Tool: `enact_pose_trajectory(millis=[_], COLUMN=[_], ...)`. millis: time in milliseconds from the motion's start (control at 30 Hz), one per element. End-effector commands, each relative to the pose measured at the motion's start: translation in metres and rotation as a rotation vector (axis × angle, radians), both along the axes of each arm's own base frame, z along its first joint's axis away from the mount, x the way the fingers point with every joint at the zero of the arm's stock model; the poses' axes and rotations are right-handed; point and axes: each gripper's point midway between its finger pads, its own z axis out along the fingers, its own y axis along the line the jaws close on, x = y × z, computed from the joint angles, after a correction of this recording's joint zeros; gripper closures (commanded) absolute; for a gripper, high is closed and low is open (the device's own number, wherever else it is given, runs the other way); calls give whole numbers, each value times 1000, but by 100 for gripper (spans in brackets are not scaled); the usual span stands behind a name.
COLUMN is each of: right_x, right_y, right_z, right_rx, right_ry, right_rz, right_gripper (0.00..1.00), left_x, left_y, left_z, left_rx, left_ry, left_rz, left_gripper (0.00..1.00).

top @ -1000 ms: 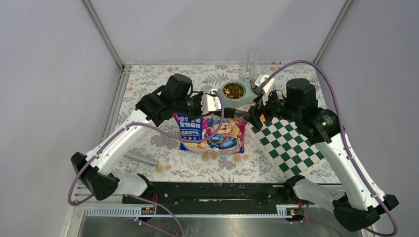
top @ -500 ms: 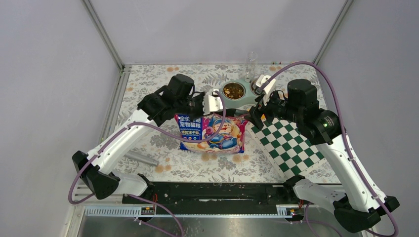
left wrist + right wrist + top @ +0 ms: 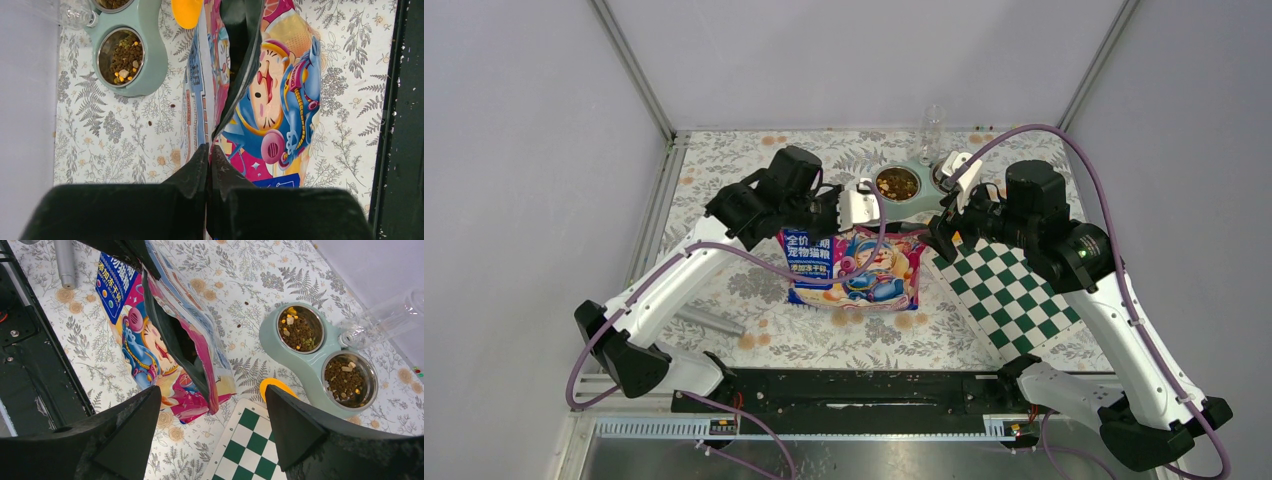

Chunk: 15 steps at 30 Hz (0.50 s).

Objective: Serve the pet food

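The pet food (image 3: pixel 897 184) fills the two steel bowls of a mint-green feeder (image 3: pixel 312 367); in the right wrist view it shows as brown kibble (image 3: pixel 299 330). The glossy cartoon bag (image 3: pixel 864 270) lies in front of the feeder with its mouth gaping (image 3: pixel 182 347). My left gripper (image 3: pixel 832 228) is shut on the bag's upper rim near the left end, and in its wrist view the foil (image 3: pixel 280 100) is pinched between the fingers (image 3: pixel 197 162). My right gripper (image 3: pixel 940 238) hangs open over the bag's right corner. An orange scoop (image 3: pixel 274 386) lies beside the feeder.
A green-and-white checkered mat (image 3: pixel 1014 290) lies to the right of the bag. A clear bottle (image 3: pixel 933 125) stands behind the feeder at the back wall. A grey cylinder (image 3: pixel 709 320) lies at the front left. A black rail (image 3: pixel 854 390) runs along the near edge.
My left gripper's jaws have closed on the bag's rim, and that arm has edged slightly to the right. The right arm has barely moved.
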Motion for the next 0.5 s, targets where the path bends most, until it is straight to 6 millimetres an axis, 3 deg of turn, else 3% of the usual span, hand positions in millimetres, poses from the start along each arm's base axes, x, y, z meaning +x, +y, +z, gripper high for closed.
enact_pose_trajectory(millis=[0, 100, 167, 267, 467], right_x=[1, 1, 1, 0, -1], right_y=[2, 2, 1, 0, -2], right_z=[8, 7, 6, 5, 3], right_rx=[12, 11, 9, 6, 2], right_ry=[-39, -37, -36, -37, -42], right_rz=[7, 7, 6, 4, -1], right_gripper=[16, 16, 16, 16, 16], left_x=[8, 10, 10, 6, 1], left_y=[-3, -5, -9, -16, -22], left_z=[22, 25, 25, 26, 20], left_rx=[-34, -46, -66, -100, -82], left_ry=[-67, -75, -73, -64, -117], left_rz=[1, 3, 3, -19, -72], left_gripper=[100, 97, 80, 68, 64])
